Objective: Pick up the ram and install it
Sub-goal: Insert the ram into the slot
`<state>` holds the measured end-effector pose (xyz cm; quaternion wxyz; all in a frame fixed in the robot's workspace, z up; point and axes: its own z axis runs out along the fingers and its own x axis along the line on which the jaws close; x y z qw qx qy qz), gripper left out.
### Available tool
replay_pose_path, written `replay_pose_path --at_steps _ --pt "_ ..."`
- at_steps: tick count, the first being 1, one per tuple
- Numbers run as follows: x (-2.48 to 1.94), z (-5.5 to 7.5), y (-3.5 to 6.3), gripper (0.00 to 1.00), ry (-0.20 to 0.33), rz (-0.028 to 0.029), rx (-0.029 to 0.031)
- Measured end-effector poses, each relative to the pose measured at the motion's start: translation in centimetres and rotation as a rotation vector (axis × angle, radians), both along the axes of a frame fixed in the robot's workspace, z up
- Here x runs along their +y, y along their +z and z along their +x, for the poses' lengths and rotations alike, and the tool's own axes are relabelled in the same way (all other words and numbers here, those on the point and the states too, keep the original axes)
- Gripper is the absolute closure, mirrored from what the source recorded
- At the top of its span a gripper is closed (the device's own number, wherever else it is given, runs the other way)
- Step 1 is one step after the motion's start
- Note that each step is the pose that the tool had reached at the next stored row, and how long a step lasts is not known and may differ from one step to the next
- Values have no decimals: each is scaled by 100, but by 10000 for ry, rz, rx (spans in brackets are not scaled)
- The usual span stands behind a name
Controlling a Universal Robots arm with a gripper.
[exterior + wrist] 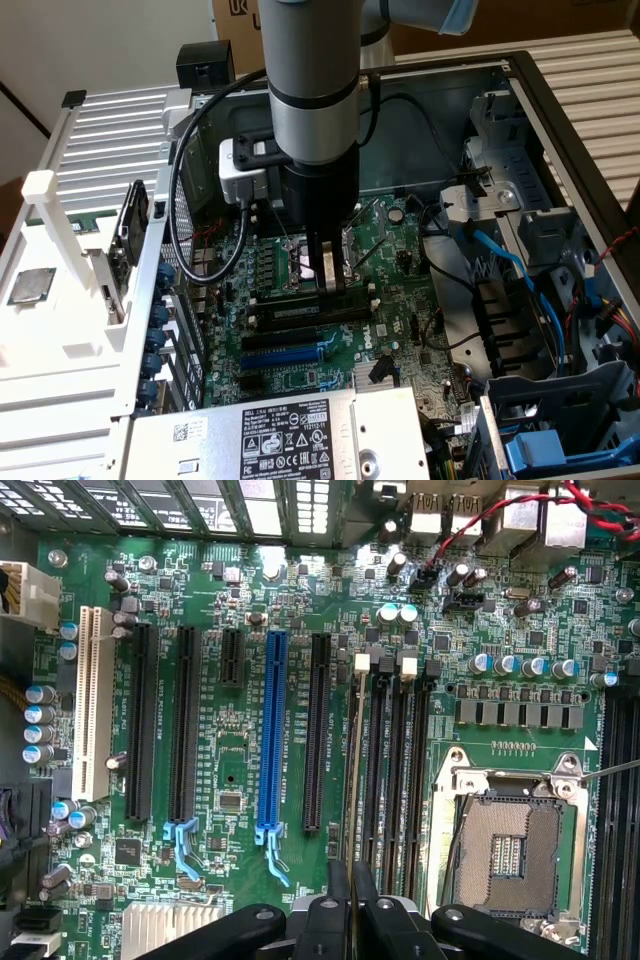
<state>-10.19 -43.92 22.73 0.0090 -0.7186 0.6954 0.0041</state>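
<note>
The tool [328,278] is nearly closed, pinching the ram [351,770] by its upper edge. The ram stands on edge over the motherboard [230,730], its long axis parallel to the black memory slots [397,770], above the one farthest from the processor socket [510,845]. Edge-on, it shows as a thin pale strip

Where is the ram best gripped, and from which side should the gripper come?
Pinch the ram across its two flat faces at mid-length of its upper edge, coming straight down from above. It stands on edge along the memory slots, thin, with neighbouring slots close beside it. The gripper holds it just so.
</note>
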Motion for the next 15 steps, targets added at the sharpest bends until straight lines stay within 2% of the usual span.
replay_pose_path --at_steps 15 --pt "0 -1 -1 87 3 1 -2"
